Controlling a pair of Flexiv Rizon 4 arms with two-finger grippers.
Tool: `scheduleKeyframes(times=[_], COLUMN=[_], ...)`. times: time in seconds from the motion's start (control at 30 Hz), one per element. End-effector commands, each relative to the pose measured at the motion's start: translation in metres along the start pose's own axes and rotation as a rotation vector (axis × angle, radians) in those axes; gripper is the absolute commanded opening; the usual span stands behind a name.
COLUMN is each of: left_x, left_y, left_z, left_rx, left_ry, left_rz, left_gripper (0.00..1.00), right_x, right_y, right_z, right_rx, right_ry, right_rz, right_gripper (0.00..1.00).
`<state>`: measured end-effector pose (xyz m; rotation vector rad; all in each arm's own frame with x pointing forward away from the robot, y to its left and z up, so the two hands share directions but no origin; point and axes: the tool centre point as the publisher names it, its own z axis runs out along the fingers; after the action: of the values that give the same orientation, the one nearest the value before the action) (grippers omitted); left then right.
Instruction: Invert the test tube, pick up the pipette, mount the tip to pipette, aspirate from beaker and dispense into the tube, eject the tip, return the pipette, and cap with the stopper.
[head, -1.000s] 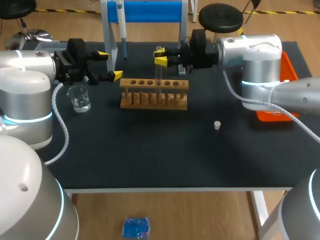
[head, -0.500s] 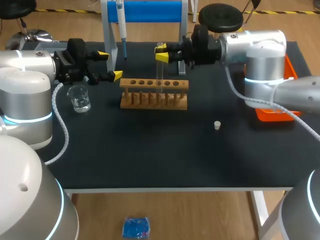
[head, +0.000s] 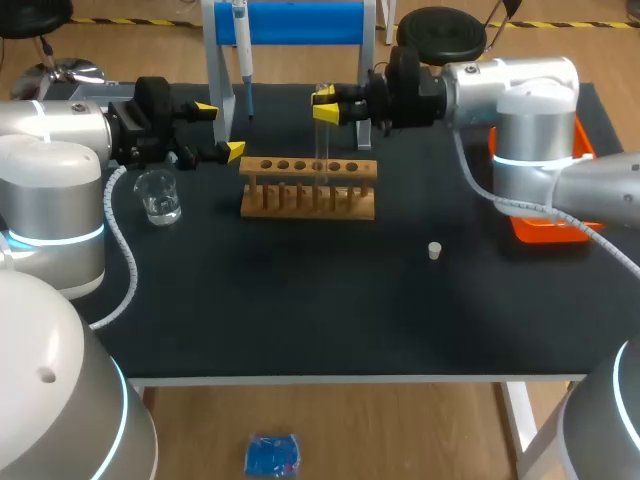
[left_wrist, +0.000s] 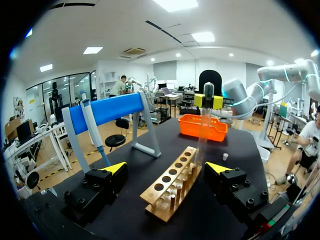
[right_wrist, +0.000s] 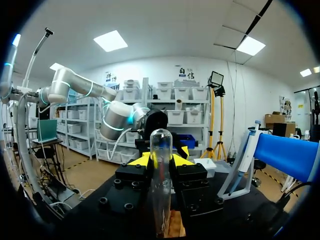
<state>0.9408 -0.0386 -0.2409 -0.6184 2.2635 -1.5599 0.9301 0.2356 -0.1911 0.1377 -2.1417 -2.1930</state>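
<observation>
1. The right hand (head: 322, 106) is clamped on the clear glass test tube (right_wrist: 161, 142), which stands upright, round end up, over the wooden tube rack (head: 308, 192).
2. The left hand (head: 220, 130) has its fingers apart, holding nothing, near the rack's end.

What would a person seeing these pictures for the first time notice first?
The right claw, shut on a clear test tube standing upright at the wooden rack. Next, the left claw, open beside the rack, and the blue pipette stand at the table's far edge.
</observation>
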Motion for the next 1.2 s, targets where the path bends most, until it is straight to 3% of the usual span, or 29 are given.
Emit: scheduleKeyframes(times=[0.03, 0.27, 0.47, 0.53, 0.57, 0.63, 0.67, 0.73, 0.87, 1.0, 1.07, 1.2], left_x=[0.000, 0.000, 0.000, 0.000, 0.000, 0.000, 0.000, 0.000, 0.000, 0.000, 0.000, 0.000], left_y=[0.001, 0.001, 0.001, 0.001, 0.001, 0.001, 0.001, 0.001, 0.001, 0.001, 0.001, 0.001], left_z=[0.000, 0.000, 0.000, 0.000, 0.000, 0.000, 0.000, 0.000, 0.000, 0.000, 0.000, 0.000], left_rx=[0.002, 0.002, 0.002, 0.002, 0.002, 0.002, 0.002, 0.002, 0.002, 0.002, 0.002, 0.002], left_ry=[0.000, 0.000, 0.000, 0.000, 0.000, 0.000, 0.000, 0.000, 0.000, 0.000, 0.000, 0.000], left_rz=[0.001, 0.001, 0.001, 0.001, 0.001, 0.001, 0.001, 0.001, 0.001, 0.001, 0.001, 0.001], left_gripper=[1.00, 1.00, 1.00, 1.00, 1.00, 1.00, 1.00, 1.00, 1.00, 1.00, 1.00, 1.00], right_x=[0.000, 0.000, -0.002, -0.004, -0.004, -0.006, -0.006, -0.009, -0.018, -0.026, -0.032, -0.038], right_y=[0.001, 0.001, 0.007, 0.011, 0.012, 0.014, 0.014, 0.014, 0.007, -0.002, -0.006, -0.005], right_z=[0.000, 0.000, 0.003, 0.005, 0.005, 0.008, 0.008, 0.010, 0.011, 0.009, 0.008, 0.005], right_rx=[0.003, 0.003, 0.024, 0.046, 0.046, 0.089, 0.091, 0.139, 0.182, 0.157, 0.141, 0.077], right_ry=[-0.002, -0.002, 0.012, -0.033, 0.002, -0.065, -0.028, -0.093, -0.130, -0.135, -0.152, -0.097], right_rz=[0.000, 0.000, 0.144, 0.217, 0.275, 0.351, 0.422, 0.512, 0.846, 1.161, 1.240, 1.379], right_gripper=[0.00, 0.00, 0.00, 0.00, 0.00, 0.00, 0.00, 0.00, 0.00, 0.00, 0.00, 0.00])
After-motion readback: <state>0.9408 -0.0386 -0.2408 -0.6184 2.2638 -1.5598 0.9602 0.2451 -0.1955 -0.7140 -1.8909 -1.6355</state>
